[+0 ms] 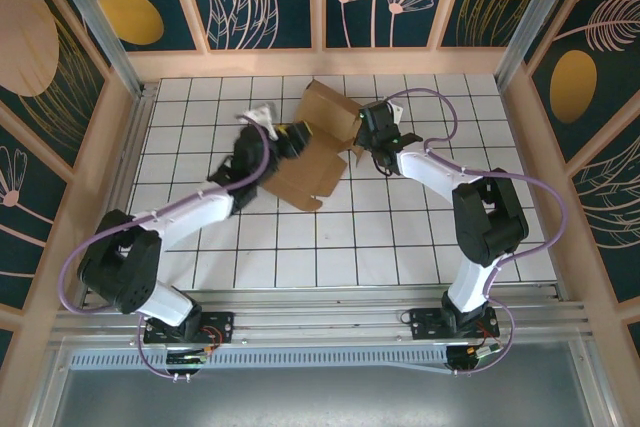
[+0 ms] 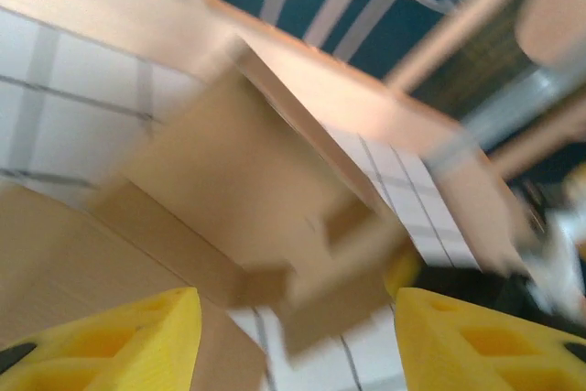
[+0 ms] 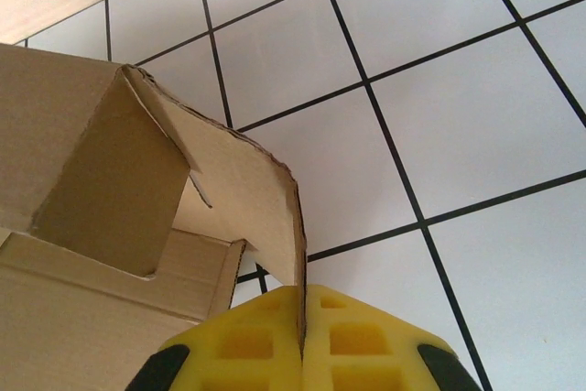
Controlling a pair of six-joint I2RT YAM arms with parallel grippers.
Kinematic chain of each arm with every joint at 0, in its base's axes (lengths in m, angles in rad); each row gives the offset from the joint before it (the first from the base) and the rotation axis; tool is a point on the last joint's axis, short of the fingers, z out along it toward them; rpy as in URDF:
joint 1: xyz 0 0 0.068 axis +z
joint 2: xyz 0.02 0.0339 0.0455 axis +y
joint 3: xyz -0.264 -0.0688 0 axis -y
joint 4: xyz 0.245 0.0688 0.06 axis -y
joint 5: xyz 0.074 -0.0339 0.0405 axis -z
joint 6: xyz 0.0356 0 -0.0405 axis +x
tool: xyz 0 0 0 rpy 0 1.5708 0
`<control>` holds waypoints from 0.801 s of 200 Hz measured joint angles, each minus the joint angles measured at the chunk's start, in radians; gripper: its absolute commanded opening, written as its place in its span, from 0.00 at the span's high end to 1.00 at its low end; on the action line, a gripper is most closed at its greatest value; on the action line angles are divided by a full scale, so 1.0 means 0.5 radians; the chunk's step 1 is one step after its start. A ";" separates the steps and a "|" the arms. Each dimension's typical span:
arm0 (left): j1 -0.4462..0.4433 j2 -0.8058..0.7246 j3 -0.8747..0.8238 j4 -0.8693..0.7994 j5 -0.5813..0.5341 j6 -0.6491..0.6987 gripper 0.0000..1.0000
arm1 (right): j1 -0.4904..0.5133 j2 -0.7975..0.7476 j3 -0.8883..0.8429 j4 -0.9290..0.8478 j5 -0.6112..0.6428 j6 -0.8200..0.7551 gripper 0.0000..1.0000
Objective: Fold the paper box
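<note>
Toward the far middle of the tiled table (image 1: 400, 237), your paper box (image 1: 318, 152) sits half-raised: light, stiff card that should bend only at its creases. Your right gripper (image 3: 302, 341) is pinched on a flap (image 3: 261, 191). Your left gripper (image 2: 293, 309) gapes, seemingly touching nothing through the blur. Hold flaps near their creases.

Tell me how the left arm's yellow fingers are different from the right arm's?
The left gripper has its fingers spread wide apart, pinching nothing. The right gripper has its fingers pressed shut on a thin flap of the paper box. From above, the left gripper sits at the box's left side and the right gripper at its right edge. Both have yellow fingers, and both are at the box.
</note>
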 measured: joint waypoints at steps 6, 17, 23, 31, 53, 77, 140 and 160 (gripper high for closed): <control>0.088 0.007 0.050 -0.076 -0.012 0.015 0.39 | 0.002 0.000 0.004 -0.005 -0.001 -0.002 1.00; 0.201 0.047 0.147 -0.223 -0.014 0.047 0.37 | 0.004 0.000 0.016 -0.025 -0.002 -0.017 1.00; 0.258 0.094 0.217 -0.304 0.002 0.072 0.36 | 0.005 0.000 0.025 -0.043 -0.003 -0.033 1.00; 0.334 0.183 0.314 -0.404 0.043 0.112 0.34 | 0.008 0.000 0.037 -0.063 -0.004 -0.059 1.00; 0.501 0.517 0.584 -0.636 0.203 0.217 0.31 | 0.014 0.000 0.059 -0.099 -0.006 -0.203 1.00; 0.614 0.891 0.771 -0.822 0.355 0.339 0.29 | 0.018 0.002 0.097 -0.150 -0.027 -0.465 1.00; 0.629 1.190 0.867 -0.980 0.685 0.493 0.45 | 0.018 0.208 0.532 -0.359 0.018 -0.842 1.00; 0.600 1.101 0.673 -0.851 0.811 0.474 0.46 | 0.018 0.296 0.604 -0.375 0.032 -0.849 1.00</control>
